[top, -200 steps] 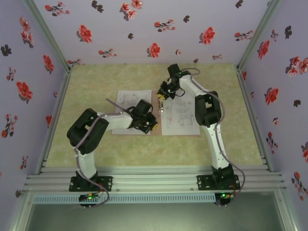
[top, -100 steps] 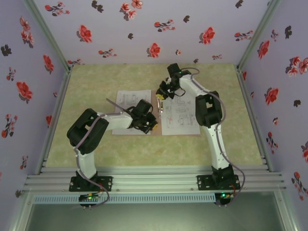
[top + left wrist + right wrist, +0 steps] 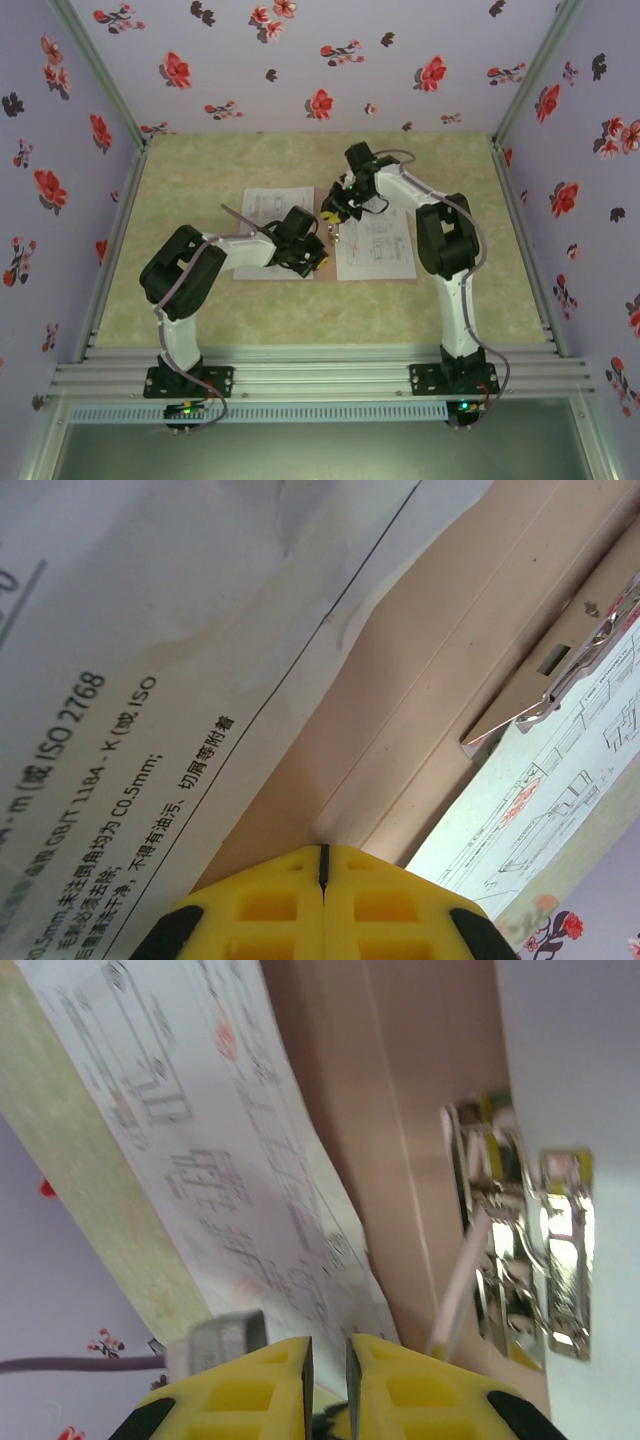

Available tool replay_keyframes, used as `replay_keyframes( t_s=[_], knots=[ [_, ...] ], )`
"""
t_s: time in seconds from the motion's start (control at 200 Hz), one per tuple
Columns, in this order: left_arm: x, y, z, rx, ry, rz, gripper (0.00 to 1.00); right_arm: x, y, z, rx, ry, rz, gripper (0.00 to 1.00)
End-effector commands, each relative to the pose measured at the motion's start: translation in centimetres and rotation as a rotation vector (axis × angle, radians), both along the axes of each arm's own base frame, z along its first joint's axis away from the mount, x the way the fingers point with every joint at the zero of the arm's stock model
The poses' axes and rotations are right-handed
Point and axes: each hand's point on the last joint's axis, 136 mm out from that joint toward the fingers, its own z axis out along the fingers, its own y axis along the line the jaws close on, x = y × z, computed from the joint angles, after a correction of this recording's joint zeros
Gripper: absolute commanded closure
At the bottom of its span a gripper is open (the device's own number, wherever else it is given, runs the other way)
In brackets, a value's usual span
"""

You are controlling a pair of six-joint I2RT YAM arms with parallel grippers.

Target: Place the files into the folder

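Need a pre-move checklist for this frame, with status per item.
1. Folder lying open, bare card showing between the sheets: ok.
2. Left gripper jaws shut, tip over the bare card beside the left sheet: ok.
3. Left gripper pressing on the folder: cannot tell.
4. Right gripper jaws a narrow gap apart, nothing seen between them: ok.
5. Metal clip close ahead of the right gripper: ok.
6. Right sheet tucked under the metal clip: cannot tell.
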Motion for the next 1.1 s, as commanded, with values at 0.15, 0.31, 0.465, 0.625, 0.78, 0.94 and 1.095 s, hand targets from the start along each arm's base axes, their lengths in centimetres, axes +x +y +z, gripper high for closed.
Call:
replay_keyframes(
  t_s=[0.15, 0.31, 0.465, 0.625, 0.78, 0.94, 1.095],
  knots=[
    [-0.8, 1.2, -2.5, 0.080, 0.052, -0.015, 1.00, -0.2, -0.7, 3.6, 0.014, -0.120, -0.028, 0.81],
    [-0.9, 1.3, -2.6, 0.083, 0.054, -0.014, 1.00, 0.2, -4.0, 4.8, -0.055, -0.198, -0.135, 0.80],
    [-0.7, 1.1, -2.4, 0.078, 0.049, -0.017, 1.00, -1.1, -11.2, 1.2, -0.172, -0.150, -0.348, 0.77],
    [-0.7, 1.2, -2.5, 0.082, 0.050, -0.020, 1.00, -3.6, -12.7, -1.7, -0.175, -0.069, -0.344, 0.69],
    [-0.8, 1.2, -2.5, 0.080, 0.052, -0.020, 1.00, -4.4, -12.2, -3.0, -0.187, -0.043, -0.310, 0.64],
    [-0.7, 1.1, -2.5, 0.077, 0.050, -0.020, 1.00, -4.7, -11.9, -4.3, -0.202, -0.009, -0.300, 0.64],
    [-0.8, 1.2, -2.6, 0.080, 0.053, -0.019, 1.00, -5.1, -11.5, -5.3, -0.212, 0.021, -0.277, 0.63]
  ],
)
